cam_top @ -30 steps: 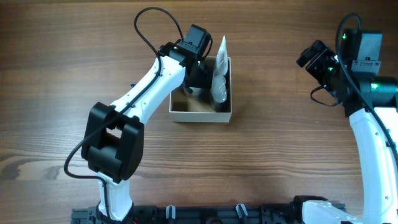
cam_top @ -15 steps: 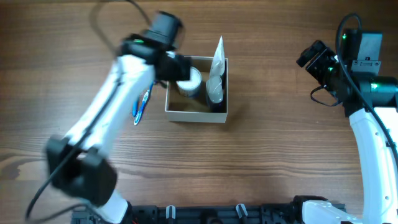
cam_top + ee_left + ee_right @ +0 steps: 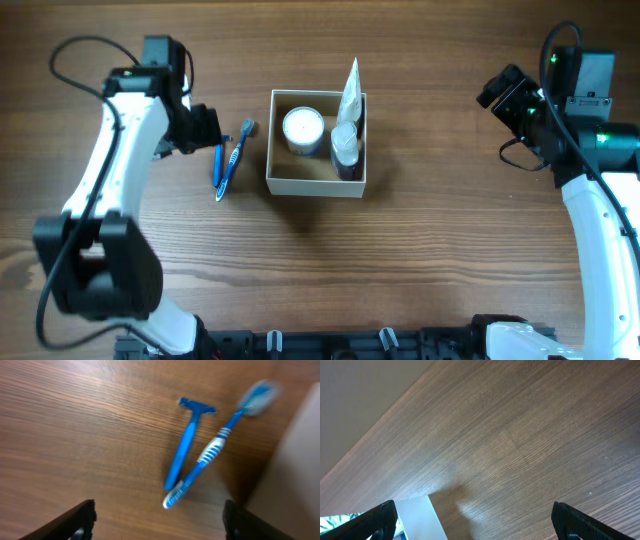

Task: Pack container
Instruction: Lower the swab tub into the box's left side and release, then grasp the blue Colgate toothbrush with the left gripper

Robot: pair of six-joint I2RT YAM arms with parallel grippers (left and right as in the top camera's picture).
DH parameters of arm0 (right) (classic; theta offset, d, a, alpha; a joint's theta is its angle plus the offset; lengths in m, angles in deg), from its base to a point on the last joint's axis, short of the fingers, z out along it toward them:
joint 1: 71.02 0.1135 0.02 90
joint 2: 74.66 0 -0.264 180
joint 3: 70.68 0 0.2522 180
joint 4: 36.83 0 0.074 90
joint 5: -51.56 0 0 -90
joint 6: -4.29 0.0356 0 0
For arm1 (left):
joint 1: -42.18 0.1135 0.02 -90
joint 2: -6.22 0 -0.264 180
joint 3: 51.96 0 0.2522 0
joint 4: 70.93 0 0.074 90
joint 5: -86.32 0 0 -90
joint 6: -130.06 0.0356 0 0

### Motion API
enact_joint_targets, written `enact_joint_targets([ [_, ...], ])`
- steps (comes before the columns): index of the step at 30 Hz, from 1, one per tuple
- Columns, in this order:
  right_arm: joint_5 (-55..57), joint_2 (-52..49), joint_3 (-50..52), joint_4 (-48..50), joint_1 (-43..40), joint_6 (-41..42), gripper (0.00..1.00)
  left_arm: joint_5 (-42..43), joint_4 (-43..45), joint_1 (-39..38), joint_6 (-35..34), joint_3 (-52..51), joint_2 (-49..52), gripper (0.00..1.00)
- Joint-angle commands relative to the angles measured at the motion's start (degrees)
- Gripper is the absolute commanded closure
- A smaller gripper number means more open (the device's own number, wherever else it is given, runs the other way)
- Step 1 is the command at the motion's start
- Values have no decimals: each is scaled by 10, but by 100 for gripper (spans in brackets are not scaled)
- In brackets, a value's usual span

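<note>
The container (image 3: 312, 187) is a square box with white walls and a tan inside, at the table's middle. In it stand a round white-lidded jar (image 3: 303, 130), a white tube (image 3: 350, 88) and a small bottle (image 3: 345, 150). A blue razor (image 3: 218, 166) and a blue toothbrush (image 3: 236, 160) lie just left of it. My left gripper (image 3: 205, 128) is open and empty beside them. The left wrist view shows the razor (image 3: 187, 445), the toothbrush (image 3: 212, 452) and the container wall (image 3: 300, 455) ahead of the open left gripper (image 3: 159, 522). My right gripper (image 3: 497, 90) is open and empty at the far right.
Bare wood table lies all around. The right wrist view shows the table, the container's white corner (image 3: 420, 517) at lower left and the wide-open right gripper (image 3: 480, 522). The arm bases stand at the table's front edge.
My left arm has swung left from over the container to beside the razor and toothbrush. The jar now stands uncovered in the container. The right arm has not moved.
</note>
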Motion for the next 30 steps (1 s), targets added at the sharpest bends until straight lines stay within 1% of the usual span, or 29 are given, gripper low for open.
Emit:
enact_joint_targets([
  [1, -5, -5, -7, 2, 0, -10, 0, 10, 37, 2, 14, -33, 48, 22],
  [6, -5, -5, -7, 2, 0, -10, 0, 11, 81, 2, 14, -39, 99, 27],
  [7, -5, -5, -7, 2, 0, -10, 0, 11, 96, 2, 14, -41, 110, 30],
  [9, -5, -5, -7, 2, 0, -10, 0, 12, 122, 2, 14, -46, 129, 33],
  [11, -5, -5, -7, 2, 0, -10, 0, 24, 133, 1, 14, -46, 144, 35],
  [16, -5, -5, -7, 2, 0, -10, 0, 26, 146, 1, 14, -46, 151, 47],
  [19, -5, -5, -7, 2, 0, -10, 0, 26, 145, 1, 14, -46, 150, 70],
  [21, -5, -5, -7, 2, 0, -10, 0, 26, 140, 1, 14, -46, 148, 79],
  [23, -5, -5, -7, 2, 0, -10, 0, 25, 124, 1, 14, -42, 140, 84],
  [24, -5, -5, -7, 2, 0, -10, 0, 24, 109, 1, 14, -37, 132, 88],
  [26, -5, -5, -7, 2, 0, -10, 0, 24, 71, -3, 14, -17, 106, 89],
  [30, -5, -5, -7, 2, 0, -10, 1, 27, 5, -27, 12, 36, 31, 89],
])
